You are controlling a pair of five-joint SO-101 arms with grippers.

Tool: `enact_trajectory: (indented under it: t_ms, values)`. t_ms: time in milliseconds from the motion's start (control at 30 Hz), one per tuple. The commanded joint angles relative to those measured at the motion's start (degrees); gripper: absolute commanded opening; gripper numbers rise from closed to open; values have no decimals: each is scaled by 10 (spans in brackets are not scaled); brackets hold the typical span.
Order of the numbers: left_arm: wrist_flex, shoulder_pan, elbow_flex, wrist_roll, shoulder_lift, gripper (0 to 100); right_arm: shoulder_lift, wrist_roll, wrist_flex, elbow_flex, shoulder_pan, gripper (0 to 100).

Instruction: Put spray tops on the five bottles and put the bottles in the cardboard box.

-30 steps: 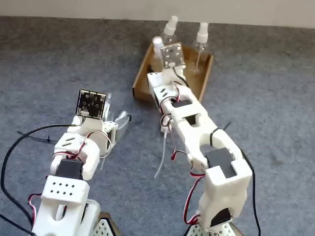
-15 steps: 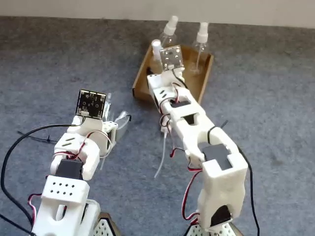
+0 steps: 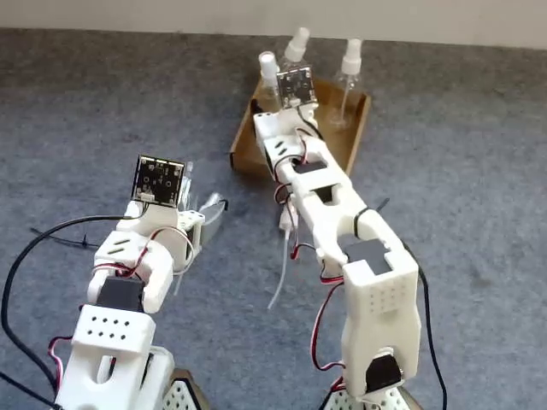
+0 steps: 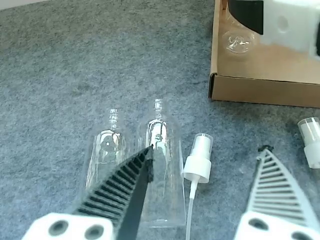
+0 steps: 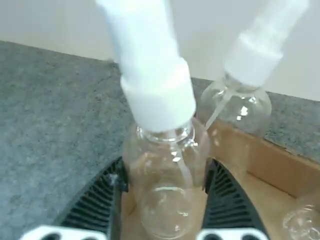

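My right gripper (image 5: 162, 172) is shut on a clear bottle (image 5: 165, 200) that carries a white spray top (image 3: 268, 63). It holds the bottle upright at the far left corner of the cardboard box (image 3: 350, 141). Two more topped bottles (image 3: 297, 47) (image 3: 349, 67) stand along the box's far side. My left gripper (image 4: 205, 150) is open low over the carpet. Under its black finger (image 4: 131, 182) lie two clear bottles without tops (image 4: 106, 150) (image 4: 167, 145). A loose spray top (image 4: 198, 161) lies between the fingers, and another (image 4: 311, 142) lies beyond the grey finger.
Grey carpet covers the table. A white dip tube (image 3: 282, 260) lies on it between the two arms. A black cable (image 3: 34, 248) loops beside the left arm. The box's near wall (image 4: 260, 92) stands just beyond the lying bottles.
The right arm has stretched farther out and carried its bottle toward the box's far left corner. The left arm has kept still.
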Motion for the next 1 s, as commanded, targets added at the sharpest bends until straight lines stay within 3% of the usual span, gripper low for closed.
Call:
enact_trajectory:
  t_ms: [0,167,500,667,967]
  values:
    - [-7,-6,-1,-4,0,294,-13,-3,-7,-34,7,73]
    - [-7,-6,-1,-4,0,294,-13,-2,52,-38,7,74]
    - [-7,-7,-1,-4,0,294,-12,-2,60,-38,7,77]
    - [-7,-7,-1,-4,0,294,-12,-2,61,-35,7,169]
    - [-8,-7,-1,-4,0,294,-14,-2,61,-35,7,236]
